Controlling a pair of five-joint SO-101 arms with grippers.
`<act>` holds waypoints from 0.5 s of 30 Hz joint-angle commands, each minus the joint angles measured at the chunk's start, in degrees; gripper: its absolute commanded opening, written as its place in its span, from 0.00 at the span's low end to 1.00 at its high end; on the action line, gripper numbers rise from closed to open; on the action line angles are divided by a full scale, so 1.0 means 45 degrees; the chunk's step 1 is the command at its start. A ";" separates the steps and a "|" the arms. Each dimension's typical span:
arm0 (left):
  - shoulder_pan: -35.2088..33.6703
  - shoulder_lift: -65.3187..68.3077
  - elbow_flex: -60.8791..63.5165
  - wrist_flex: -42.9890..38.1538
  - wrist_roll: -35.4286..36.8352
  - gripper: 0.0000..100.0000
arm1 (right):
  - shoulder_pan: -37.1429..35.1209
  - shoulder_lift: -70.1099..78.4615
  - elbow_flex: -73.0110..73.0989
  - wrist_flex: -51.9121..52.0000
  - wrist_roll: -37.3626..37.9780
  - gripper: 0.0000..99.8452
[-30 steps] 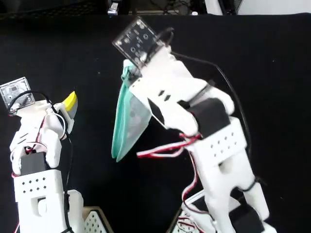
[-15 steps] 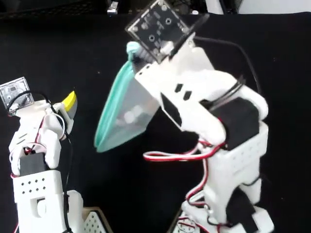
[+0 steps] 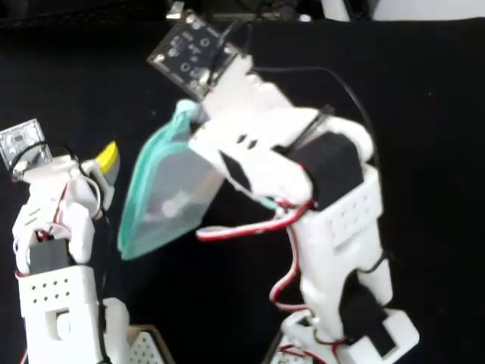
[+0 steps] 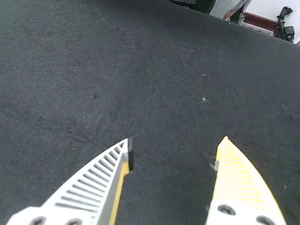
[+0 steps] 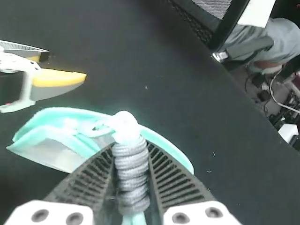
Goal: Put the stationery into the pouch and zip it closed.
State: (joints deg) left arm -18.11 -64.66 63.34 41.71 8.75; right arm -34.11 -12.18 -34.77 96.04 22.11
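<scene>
- The right gripper (image 5: 127, 140) is clamping its jaws on the grey coiled pull (image 5: 129, 173) at the top of the pouch (image 3: 163, 201), and nothing else is supporting the pouch.
- The pouch is hanging clear of the table (image 4: 140, 61). A second ago it was dangling almost edge-on below the gripper. It is now swinging out and lying slanted, with its lower end pointing toward the left arm (image 3: 57, 227).
- The right arm (image 3: 333, 220) is turning its wrist and carrying the pouch across toward its neighbour, which closes the gap between the pouch's bottom corner and the other gripper.
- Pale pieces (image 3: 179, 203) are showing through the pouch's clear side, so the stationery is probably already inside. What they are is too blurred to tell.
- The left gripper (image 4: 176, 150) is holding its place with jaws spread and nothing between them, looking down at bare table. It has not shifted over the last second.
- Whether the zip is run shut cannot be told from these views.
- This is looking like a handover setup: a pull cannot travel along a freely hanging pouch, so the empty gripper will likely be needed to pinch the fabric and give the pull something to work against.
</scene>
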 commanded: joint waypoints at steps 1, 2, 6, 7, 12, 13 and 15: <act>-0.0107 -0.0020 -0.0674 -0.0176 0.0020 0.30 | -0.0254 -0.0908 0.0322 -0.0098 0.0098 0.01; -0.0107 -0.0020 -0.0674 -0.0176 0.0020 0.30 | -0.0254 -0.1084 0.0440 -0.0117 0.0098 0.01; -0.0107 -0.0020 -0.0654 -0.0176 0.0020 0.30 | -0.0254 -0.1514 0.0440 -0.0117 0.0117 0.01; -0.0107 -0.0020 -0.0654 -0.0176 0.0020 0.30 | -0.0254 -0.1514 0.0440 -0.0117 0.0117 0.01; -0.0107 -0.0039 -0.0654 -0.0176 0.0020 0.30 | -0.0020 -0.1495 0.0869 -0.1270 0.0117 0.01; -0.0127 -0.0039 -0.0694 -0.0156 0.0039 0.30 | 0.0156 -0.1475 0.1065 -0.1739 0.0117 0.01; -0.0127 -0.0039 -0.0752 -0.0137 0.0039 0.30 | 0.0274 -0.1475 0.1534 -0.2520 0.0098 0.01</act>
State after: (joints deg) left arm -18.11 -64.66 63.34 41.71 8.75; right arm -34.11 -17.27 -29.14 90.07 22.11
